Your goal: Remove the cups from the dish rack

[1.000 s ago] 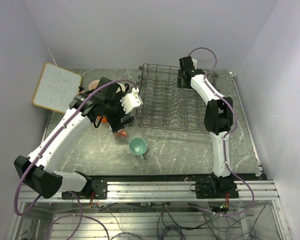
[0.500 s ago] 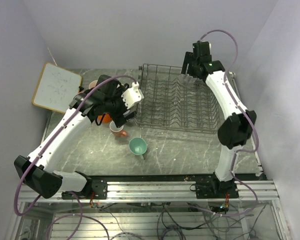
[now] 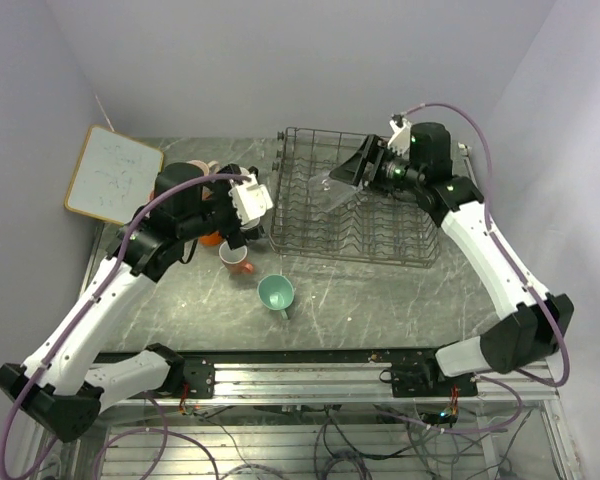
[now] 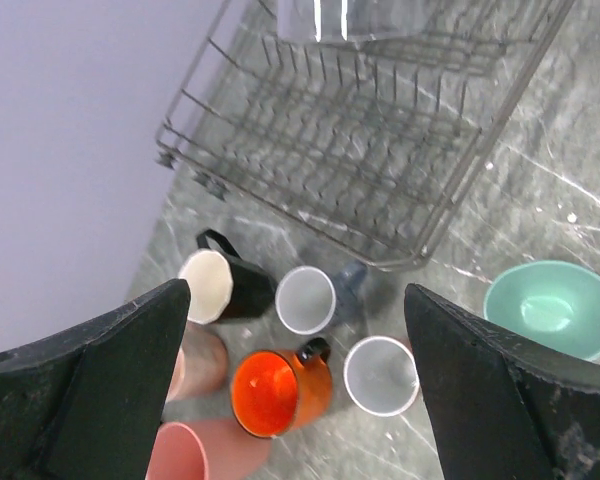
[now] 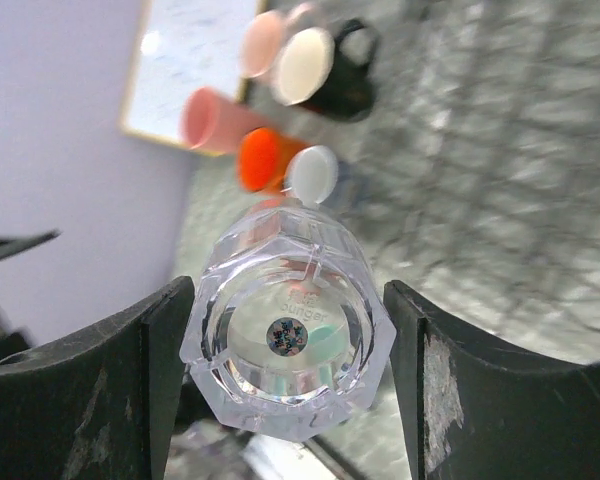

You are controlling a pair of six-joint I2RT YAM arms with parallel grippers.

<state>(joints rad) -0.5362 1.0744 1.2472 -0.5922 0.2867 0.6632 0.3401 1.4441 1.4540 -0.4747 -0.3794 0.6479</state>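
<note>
item: clear glass, last cup leaving the dish rack

right gripper is clamping the glass from both sides and holding it tipped over in the air above the rack's far left part, base facing the wrist camera. left gripper is hanging with fingers wide apart and empty above the unloaded group on the table: black mug, grey-blue cup, orange mug, salmon cup, mint green cup. rack is showing no other cup. next move, i judge, is calling for carrying the glass to the open left gripper and handing it over.
</note>
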